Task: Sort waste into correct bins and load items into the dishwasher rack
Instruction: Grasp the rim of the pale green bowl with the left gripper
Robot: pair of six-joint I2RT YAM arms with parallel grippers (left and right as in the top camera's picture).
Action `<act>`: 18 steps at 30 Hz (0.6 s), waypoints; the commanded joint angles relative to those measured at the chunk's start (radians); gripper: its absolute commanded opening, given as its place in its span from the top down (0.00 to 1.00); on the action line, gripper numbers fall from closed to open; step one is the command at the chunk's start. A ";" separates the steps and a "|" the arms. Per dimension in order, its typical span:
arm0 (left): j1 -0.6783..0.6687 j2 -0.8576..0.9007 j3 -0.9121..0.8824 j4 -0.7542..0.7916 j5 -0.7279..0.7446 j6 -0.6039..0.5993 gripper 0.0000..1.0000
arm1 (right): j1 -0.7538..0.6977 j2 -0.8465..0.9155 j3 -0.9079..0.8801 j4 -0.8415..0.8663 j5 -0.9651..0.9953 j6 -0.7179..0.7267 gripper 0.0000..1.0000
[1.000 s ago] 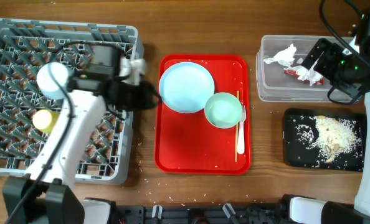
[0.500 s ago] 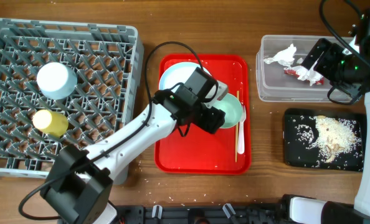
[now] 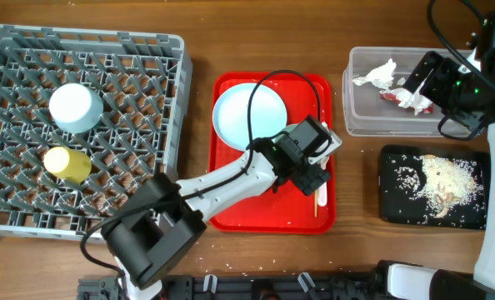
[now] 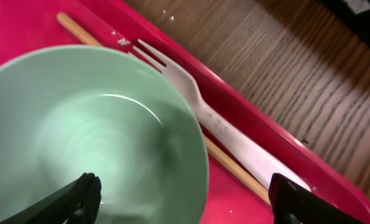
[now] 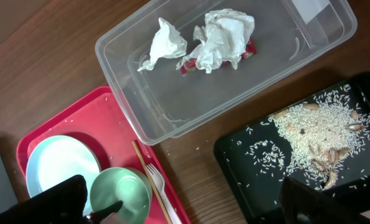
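Left of red serving tray: dishwasher rack holding small white bowl and yellow cup. On tray: pale blue plate, far left. Left gripper fingers wide apart, straddling rim of mint-green bowl, not clamped. White fork and wooden chopstick just right of bowl. Right of tray: clear tub with tissues and red wrapper; black tray with rice. Right gripper fingers wide apart, empty.
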 commanded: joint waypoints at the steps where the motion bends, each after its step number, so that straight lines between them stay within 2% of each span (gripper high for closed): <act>1: 0.002 0.023 0.010 -0.012 -0.016 0.022 0.22 | -0.003 0.010 0.005 0.002 0.010 -0.019 0.00; 3: 0.002 0.023 0.007 -0.048 -0.015 0.022 0.29 | -0.003 0.010 0.005 0.002 0.010 -0.018 0.00; 8: 0.002 0.023 -0.018 -0.125 0.049 0.018 0.31 | -0.003 0.010 0.005 0.002 0.010 -0.018 0.00; 11: 0.002 0.023 -0.018 -0.137 0.055 -0.026 0.31 | -0.003 0.010 0.005 0.002 0.010 -0.019 0.00; 13: 0.002 0.023 -0.018 -0.148 0.055 -0.057 0.44 | -0.003 0.010 0.005 0.002 0.010 -0.018 0.00; 15: 0.002 0.023 -0.018 -0.161 0.056 -0.107 0.46 | -0.003 0.010 0.005 0.002 0.010 -0.018 0.00; 18: 0.002 0.023 -0.018 -0.179 0.105 -0.118 0.46 | -0.003 0.010 0.005 0.002 0.010 -0.018 0.00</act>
